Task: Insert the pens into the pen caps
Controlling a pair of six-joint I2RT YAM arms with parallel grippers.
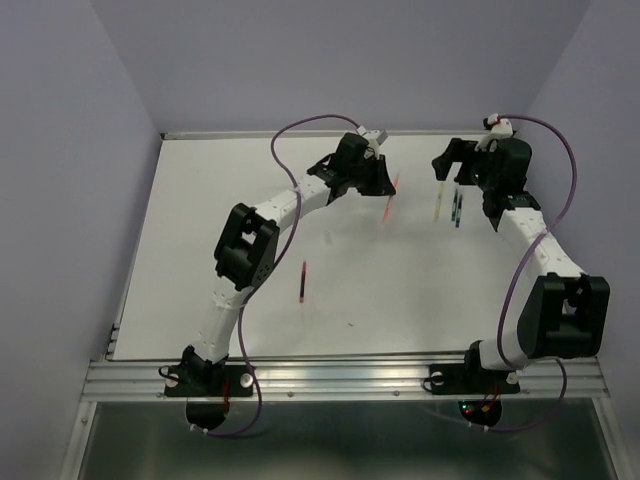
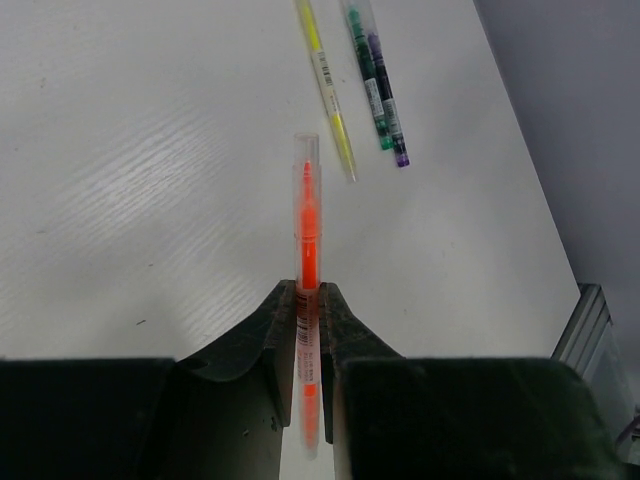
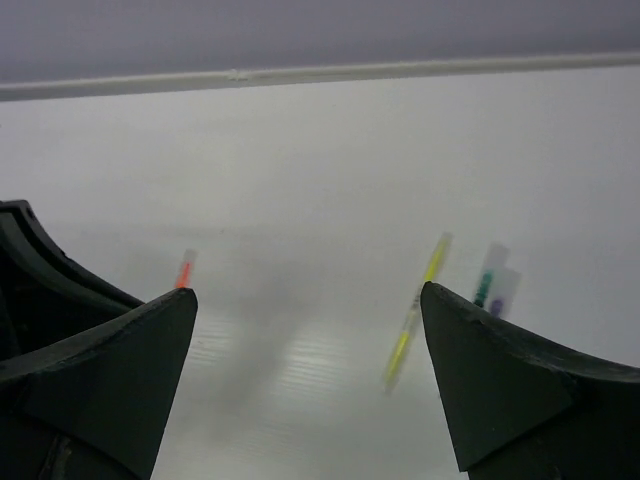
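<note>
My left gripper (image 2: 309, 292) is shut on the orange-red pen (image 2: 309, 225), which sticks out forward above the table; a clear pen cap (image 2: 307, 150) covers its tip. In the top view the left gripper (image 1: 386, 188) holds that orange-red pen (image 1: 390, 203) at mid-back. A yellow pen (image 2: 331, 95), a green pen (image 2: 367, 70) and a dark blue pen (image 2: 389, 105) lie together ahead to the right. My right gripper (image 1: 447, 166) hangs open high above the yellow pen (image 1: 440, 204), nothing between its fingers. A maroon pen (image 1: 302, 282) lies alone at mid-table.
The white table (image 1: 200, 250) ends at a raised back rail (image 3: 300, 75) and lilac walls. In the right wrist view the open right gripper (image 3: 305, 295) frames the yellow pen (image 3: 412, 320), with the green pen (image 3: 486, 280) further right and the orange-red pen's tip (image 3: 184, 272) at left.
</note>
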